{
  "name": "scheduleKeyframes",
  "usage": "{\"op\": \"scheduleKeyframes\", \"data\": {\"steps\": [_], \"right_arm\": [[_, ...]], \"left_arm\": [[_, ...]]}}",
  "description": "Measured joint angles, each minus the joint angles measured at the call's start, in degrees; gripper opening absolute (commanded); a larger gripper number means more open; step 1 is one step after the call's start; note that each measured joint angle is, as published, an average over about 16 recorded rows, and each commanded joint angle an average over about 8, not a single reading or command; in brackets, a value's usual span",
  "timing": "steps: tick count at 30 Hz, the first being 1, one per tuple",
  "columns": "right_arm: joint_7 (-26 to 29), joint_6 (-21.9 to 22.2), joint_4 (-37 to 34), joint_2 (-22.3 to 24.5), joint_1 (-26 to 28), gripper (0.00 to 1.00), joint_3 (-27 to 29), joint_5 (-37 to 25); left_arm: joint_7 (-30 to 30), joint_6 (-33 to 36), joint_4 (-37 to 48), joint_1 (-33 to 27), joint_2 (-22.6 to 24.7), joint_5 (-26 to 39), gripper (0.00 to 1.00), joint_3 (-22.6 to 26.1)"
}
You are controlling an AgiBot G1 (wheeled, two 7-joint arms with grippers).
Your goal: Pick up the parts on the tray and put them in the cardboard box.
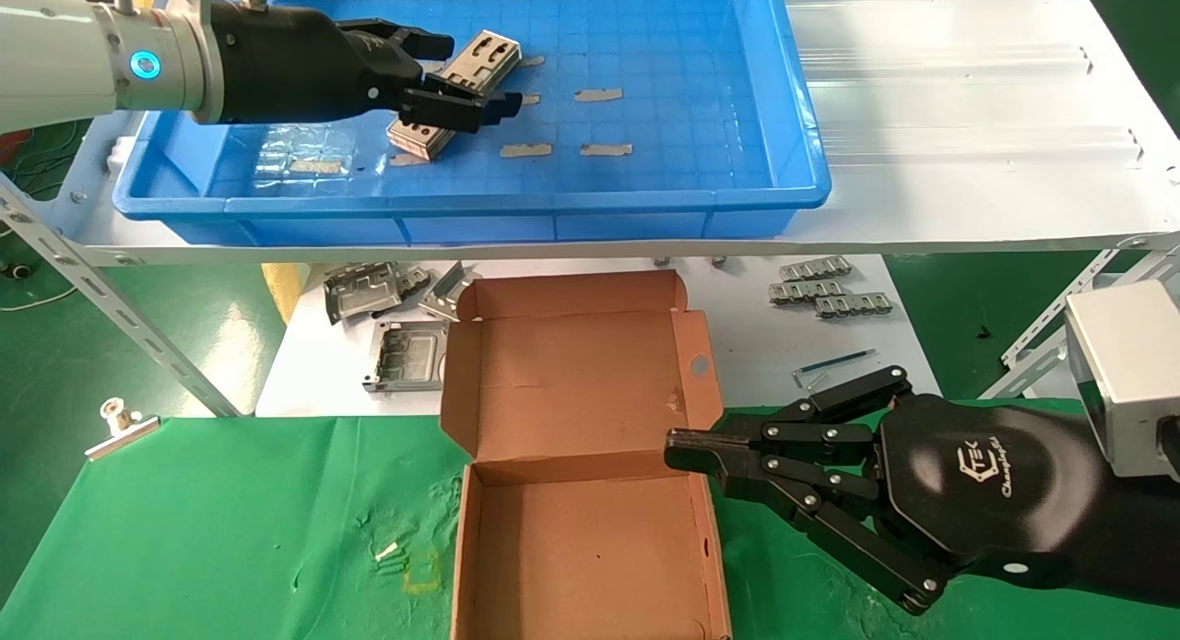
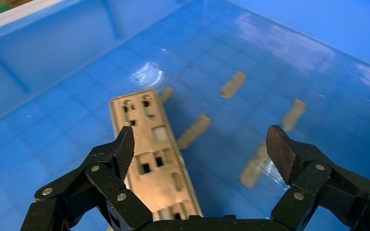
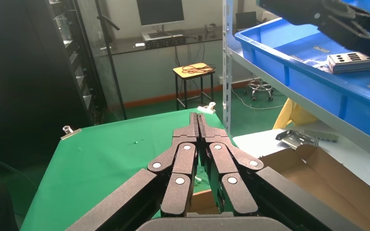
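Note:
A small stack of the parts (image 1: 490, 50), thin silver-grey plates with cutouts, lies on the floor of the blue tray (image 1: 645, 68) at its left. My left gripper (image 1: 484, 73) is open and hovers just over the stack. In the left wrist view the gripper (image 2: 201, 144) is wide open, and the top plate (image 2: 154, 144) lies beneath one finger (image 2: 124, 147); the other finger is over bare tray floor. The cardboard box (image 1: 581, 548) stands open and empty below the shelf. My right gripper (image 1: 678, 448) is shut and empty at the box's right wall.
Beige tape strips (image 1: 599, 94) lie on the tray floor. Chunky grey brackets (image 1: 364, 290) and ribbed strips (image 1: 830, 290) lie on the white lower surface behind the box. A metal clip (image 1: 120, 423) sits at the green cloth's left corner. Slanted shelf struts stand at both sides.

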Motion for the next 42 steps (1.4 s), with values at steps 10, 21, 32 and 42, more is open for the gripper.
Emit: {"op": "scheduleKeyframes", "data": {"steps": [10, 21, 32, 42], "right_arm": [[0.0, 0.0, 0.0, 0.0, 0.0, 1.00, 0.0, 0.0], [0.0, 0.0, 0.0, 0.0, 0.0, 1.00, 0.0, 0.0], [0.0, 0.0, 0.0, 0.0, 0.0, 1.00, 0.0, 0.0], [0.0, 0.0, 0.0, 0.0, 0.0, 1.00, 0.0, 0.0]], "left_arm": [[1.9, -2.9, 5.9, -2.0, 2.4, 1.2, 0.59, 0.7], [2.8, -5.7, 8.7, -2.3, 3.9, 1.4, 0.00, 0.8], [3.2, -7.6, 9.8, -2.1, 4.6, 1.2, 0.00, 0.6], [4.3, -7.9, 9.8, -2.0, 4.5, 0.8, 0.00, 0.3]]}}
